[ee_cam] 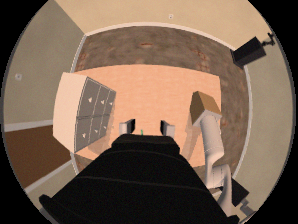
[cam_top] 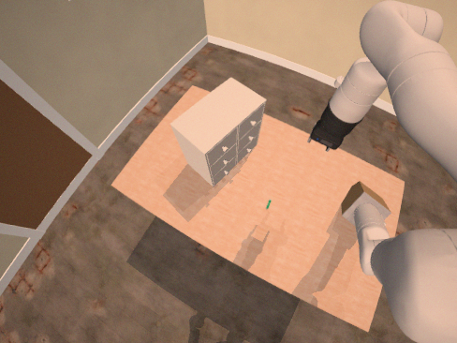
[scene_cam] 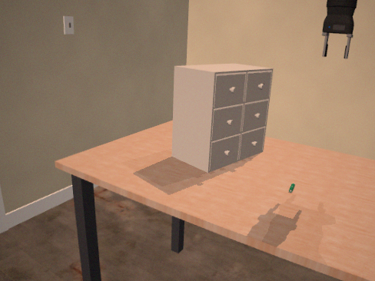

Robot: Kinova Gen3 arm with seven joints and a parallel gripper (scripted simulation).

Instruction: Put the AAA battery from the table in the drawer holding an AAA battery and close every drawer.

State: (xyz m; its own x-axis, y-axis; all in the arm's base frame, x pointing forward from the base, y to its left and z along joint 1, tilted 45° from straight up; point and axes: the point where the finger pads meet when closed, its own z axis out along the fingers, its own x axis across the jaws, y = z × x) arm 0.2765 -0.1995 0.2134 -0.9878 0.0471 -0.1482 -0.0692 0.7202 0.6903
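Grey drawer fronts (cam_top: 246, 129) (scene_cam: 229, 90) (ee_cam: 90, 100), apparently hidden contents.

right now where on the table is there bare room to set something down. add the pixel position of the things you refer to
Widest looks the stretch of table (cam_top: 300, 187) (scene_cam: 326, 169) (ee_cam: 150, 90) between the chest's drawer fronts (scene_cam: 228, 122) (ee_cam: 92, 102) and the arm's base block (cam_top: 351, 199) (ee_cam: 206, 107), around the green battery (cam_top: 269, 204) (scene_cam: 292, 188) (ee_cam: 142, 132). Crowded: beside the block, under the arm. Behind the chest I can't fully tell.

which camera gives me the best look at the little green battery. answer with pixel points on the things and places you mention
The exterior view: the battery (cam_top: 269, 204) (scene_cam: 292, 188) (ee_cam: 142, 132) looks largest there, lying clear on the table. The top view shows it whole but thinner; the wrist view shows just a green sliver between the fingertips.
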